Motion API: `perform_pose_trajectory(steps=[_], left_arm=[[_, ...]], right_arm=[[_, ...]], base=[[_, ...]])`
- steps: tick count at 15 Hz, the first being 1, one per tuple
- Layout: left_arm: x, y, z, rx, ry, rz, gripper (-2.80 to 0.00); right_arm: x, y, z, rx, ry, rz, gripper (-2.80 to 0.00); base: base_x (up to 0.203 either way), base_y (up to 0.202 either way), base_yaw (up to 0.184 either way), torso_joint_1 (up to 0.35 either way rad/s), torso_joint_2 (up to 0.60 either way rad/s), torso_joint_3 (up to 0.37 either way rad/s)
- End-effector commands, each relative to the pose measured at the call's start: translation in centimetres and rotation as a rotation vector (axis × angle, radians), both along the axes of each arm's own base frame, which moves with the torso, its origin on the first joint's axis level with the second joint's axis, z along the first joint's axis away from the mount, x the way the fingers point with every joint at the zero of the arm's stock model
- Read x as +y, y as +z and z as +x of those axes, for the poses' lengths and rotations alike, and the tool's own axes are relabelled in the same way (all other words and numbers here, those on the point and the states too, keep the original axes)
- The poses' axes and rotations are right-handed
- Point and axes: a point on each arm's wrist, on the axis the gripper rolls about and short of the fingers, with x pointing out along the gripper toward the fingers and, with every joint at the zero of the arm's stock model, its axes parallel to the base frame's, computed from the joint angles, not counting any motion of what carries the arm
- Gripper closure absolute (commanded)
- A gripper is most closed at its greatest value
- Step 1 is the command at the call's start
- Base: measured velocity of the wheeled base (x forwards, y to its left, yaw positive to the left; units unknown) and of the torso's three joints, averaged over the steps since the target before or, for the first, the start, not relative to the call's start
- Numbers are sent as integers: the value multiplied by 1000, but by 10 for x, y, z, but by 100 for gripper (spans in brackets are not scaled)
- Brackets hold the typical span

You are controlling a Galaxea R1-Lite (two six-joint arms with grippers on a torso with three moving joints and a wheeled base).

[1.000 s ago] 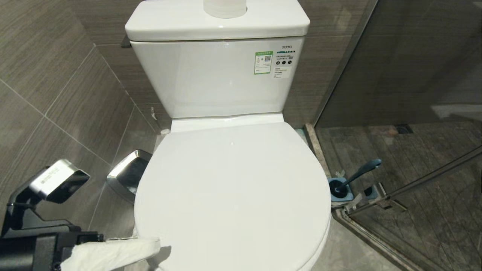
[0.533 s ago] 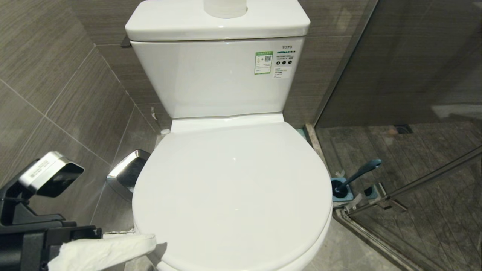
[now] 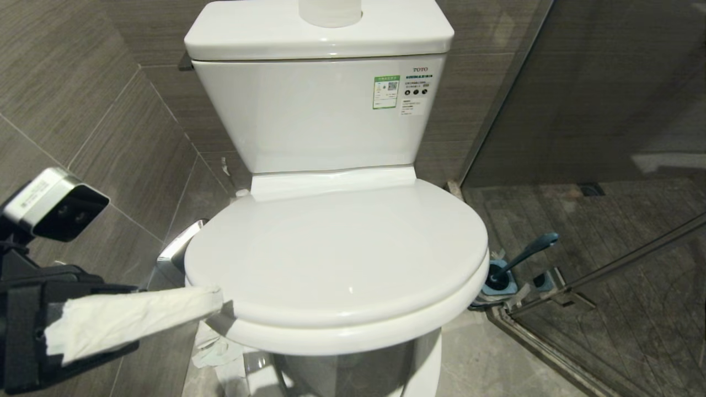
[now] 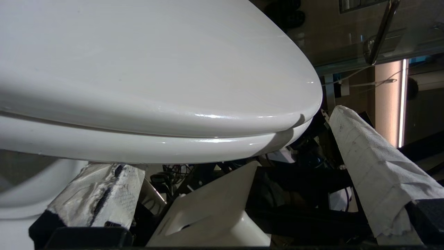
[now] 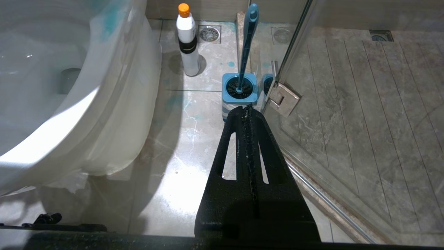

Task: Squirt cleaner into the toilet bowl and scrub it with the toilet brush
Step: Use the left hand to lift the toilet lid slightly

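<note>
The toilet's white lid and the seat under it are tilted up at the front and hide the inside of the toilet bowl. My left gripper is open at the lid's front left edge. One paper-wrapped finger reaches under the rim; the other finger stands free of it. The cleaner stands upright on the floor to the right of the toilet. Near it the toilet brush sits in its blue holder. My right gripper is shut and empty, low and just short of the holder.
A silver-rimmed waste bin stands left of the toilet, close to my left arm. A toilet paper roll rests on the tank. A glass shower door with a metal hinge bounds the right side.
The front of the lid and seat has risen, with my left gripper rising at its left edge. The brush and the right arm have not moved.
</note>
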Motion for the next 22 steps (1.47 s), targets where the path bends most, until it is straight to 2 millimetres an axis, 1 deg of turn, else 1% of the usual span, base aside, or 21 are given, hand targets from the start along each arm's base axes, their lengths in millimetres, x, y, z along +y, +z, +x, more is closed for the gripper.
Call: perform_pose_trajectory(steps=[1, 3, 5, 9, 13, 15, 19, 22], left_arm=[[-3, 7, 9, -11, 5, -6, -280], [1, 15, 11, -12, 31, -26, -280], [1, 27, 12, -10, 34, -65, -280], [1, 35, 14, -39, 35, -90, -280], [2, 41, 19, -54, 53, -95, -280], [2, 47, 27, -67, 66, -96, -280], [7, 71, 45, -128, 118, -114, -280], [9, 81, 51, -157, 136, -121, -280]], right_arm=[[0, 0, 0, 0, 0, 0, 0], [0, 0, 0, 0, 0, -1, 0], [0, 0, 0, 0, 0, -2, 0], [0, 0, 0, 0, 0, -2, 0], [0, 0, 0, 0, 0, -2, 0], [0, 0, 0, 0, 0, -2, 0], [0, 0, 0, 0, 0, 0, 0], [0, 0, 0, 0, 0, -2, 0]], base=[[0, 0, 0, 0, 0, 0], [0, 0, 0, 0, 0, 0], [0, 0, 0, 0, 0, 0], [0, 0, 0, 0, 0, 0], [0, 0, 0, 0, 0, 0], [0, 0, 0, 0, 0, 0], [0, 0, 0, 0, 0, 0], [0, 0, 0, 0, 0, 0]])
